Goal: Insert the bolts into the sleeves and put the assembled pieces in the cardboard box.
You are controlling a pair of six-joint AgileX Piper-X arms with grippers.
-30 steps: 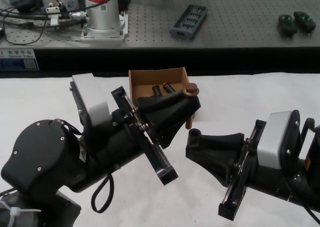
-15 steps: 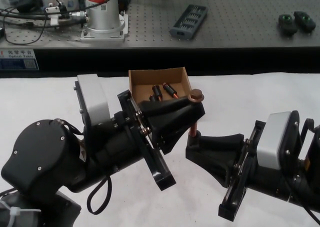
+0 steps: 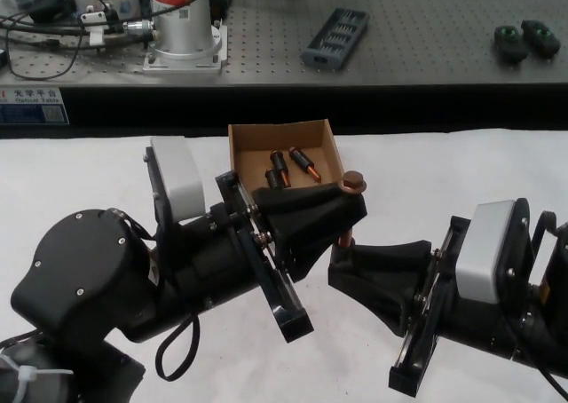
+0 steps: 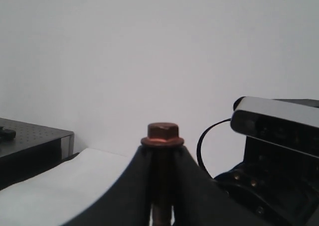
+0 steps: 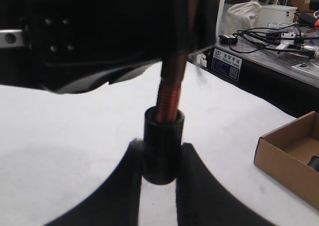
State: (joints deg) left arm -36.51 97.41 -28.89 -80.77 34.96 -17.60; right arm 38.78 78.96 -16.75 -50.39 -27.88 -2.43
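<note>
My left gripper [image 3: 349, 201] is shut on a copper bolt [image 3: 351, 197], its hex head [image 4: 162, 133] standing above the fingertips [image 4: 139, 171]. The bolt hangs upright, and its threaded tip [image 5: 168, 102] enters the mouth of a black sleeve [image 5: 162, 145]. My right gripper [image 5: 158, 161] is shut on that sleeve and holds it upright just below the bolt, in front of the cardboard box [image 3: 282, 151]. Three assembled pieces [image 3: 293, 165] lie inside the box.
A white cloth [image 3: 426, 181] covers the bench. Behind it a perforated metal table carries a grey post base [image 3: 182, 30], cables, a dark bit case [image 3: 335, 35] and two black parts [image 3: 527, 41]. The box corner [image 5: 291, 154] lies beside the right gripper.
My left gripper has lowered slightly, bringing the bolt down from just above the sleeve, its tip now in the sleeve's mouth. The right arm has stayed put.
</note>
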